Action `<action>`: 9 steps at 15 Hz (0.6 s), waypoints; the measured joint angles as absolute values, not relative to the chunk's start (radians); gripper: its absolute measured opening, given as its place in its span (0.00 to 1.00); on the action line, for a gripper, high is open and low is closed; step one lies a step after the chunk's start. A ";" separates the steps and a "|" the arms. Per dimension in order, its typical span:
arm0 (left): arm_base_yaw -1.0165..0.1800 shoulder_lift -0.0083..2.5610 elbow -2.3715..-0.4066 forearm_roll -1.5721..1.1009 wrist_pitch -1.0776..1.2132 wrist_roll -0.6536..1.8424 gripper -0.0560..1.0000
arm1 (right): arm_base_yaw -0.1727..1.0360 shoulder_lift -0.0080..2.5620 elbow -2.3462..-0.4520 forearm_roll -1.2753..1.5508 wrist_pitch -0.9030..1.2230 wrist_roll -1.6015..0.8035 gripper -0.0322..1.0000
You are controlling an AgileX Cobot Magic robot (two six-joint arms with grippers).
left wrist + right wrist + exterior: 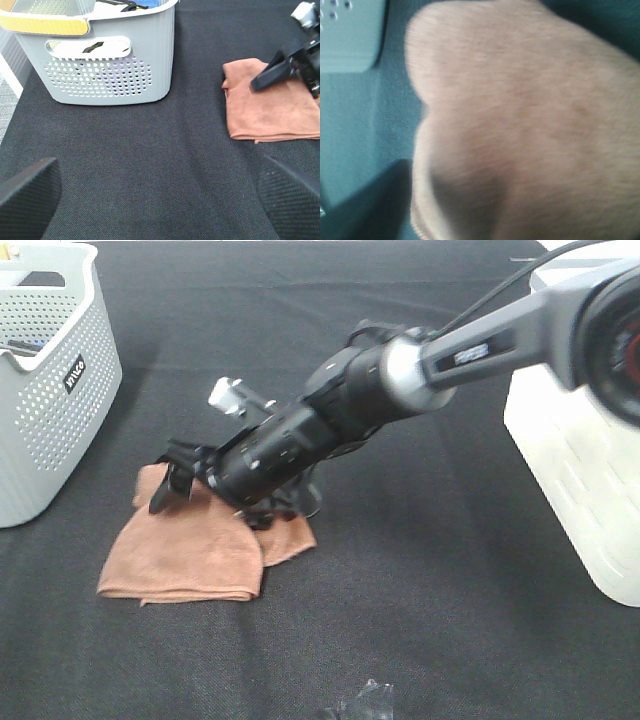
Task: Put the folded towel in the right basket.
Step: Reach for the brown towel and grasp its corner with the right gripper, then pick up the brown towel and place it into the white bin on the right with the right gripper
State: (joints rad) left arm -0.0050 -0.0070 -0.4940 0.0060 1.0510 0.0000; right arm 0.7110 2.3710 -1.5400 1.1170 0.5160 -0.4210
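Note:
The folded brown towel (190,545) lies on the black table left of centre; it also shows in the left wrist view (270,110) and fills the blurred right wrist view (520,125). My right arm reaches across the middle, and my right gripper (172,475) is down on the towel's far left corner, with its fingers (272,75) apart. The right basket (580,470), white, stands at the right edge. My left gripper (160,200) is open and empty, high over bare table in front of the left basket.
A grey perforated basket (50,390) stands at the far left with some items inside; it also shows in the left wrist view (100,60). A dark part (362,702) pokes in at the bottom edge. Black cloth covers the table (430,570).

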 joint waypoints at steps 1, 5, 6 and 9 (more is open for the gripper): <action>-0.005 -0.007 -0.494 0.006 1.051 0.000 0.99 | 0.717 2.383 -1.551 1.113 0.517 -0.419 0.57; -0.005 -0.007 -0.494 0.006 1.051 0.000 0.99 | 0.718 2.408 -1.586 1.080 0.595 -0.414 0.20; -0.005 -0.007 -0.494 0.006 1.051 0.000 0.99 | 0.719 2.411 -1.606 1.053 0.649 -0.414 0.20; -0.005 -0.007 -0.494 0.006 1.051 0.000 0.99 | 0.703 2.412 -1.734 0.945 0.844 -0.386 0.20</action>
State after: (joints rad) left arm -0.0050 -0.0070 -0.4940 0.0060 1.0510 0.0000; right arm 0.7030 2.4120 -1.7340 0.9450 0.8440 -0.3860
